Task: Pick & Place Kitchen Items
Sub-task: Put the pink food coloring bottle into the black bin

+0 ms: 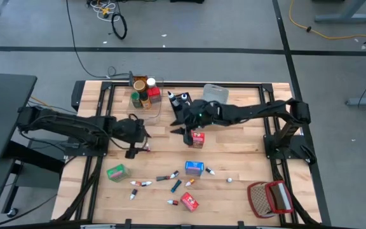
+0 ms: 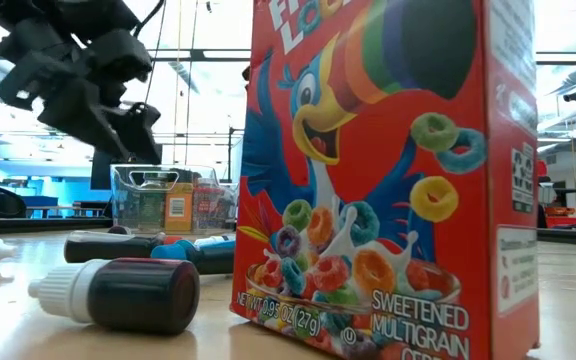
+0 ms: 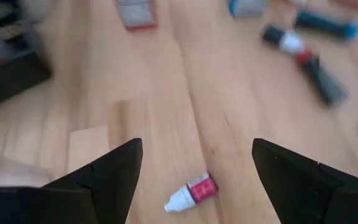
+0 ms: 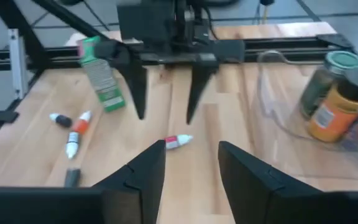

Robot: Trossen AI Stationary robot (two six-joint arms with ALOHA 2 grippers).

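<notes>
The left hand (image 3: 194,163) hangs wide open, empty, just above a tiny red food-colouring tube (image 3: 192,191) lying on the table (image 3: 166,93). Light, round, likely to roll; best pinched across its body. The right hand (image 4: 191,163), part open, holds nothing nearby.

Two red boxes (image 1: 197,139), one blue box (image 1: 194,167), one green box (image 1: 115,172), about eleven small tubes (image 1: 166,177)

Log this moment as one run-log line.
left gripper: open, above red tube | right gripper: open, empty, beside red box | clear bin: holds jars
</notes>
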